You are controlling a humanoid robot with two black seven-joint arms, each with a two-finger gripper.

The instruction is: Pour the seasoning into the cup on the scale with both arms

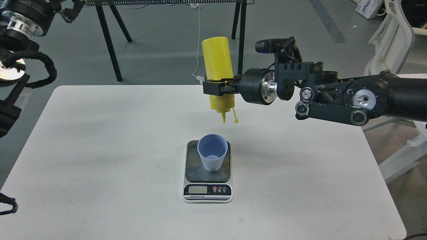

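My right gripper [218, 87] is shut on the yellow seasoning bottle [218, 70]. It holds the bottle upside down, nozzle pointing down, above and a little behind the cup. The tethered cap [236, 120] dangles beside the nozzle. The light-blue cup [212, 156] stands upright on the scale [207, 190], near the middle of the white table [100, 150]. The nozzle tip is well above the cup's rim. My left arm [20, 23] is raised at the far upper left; its gripper end at the top edge is dark and unclear.
Black stand legs [108, 40] and a hanging white cable [198, 43] are behind the table. A white chair frame [390, 50] stands at the right. The scale's display faces the table's front edge.
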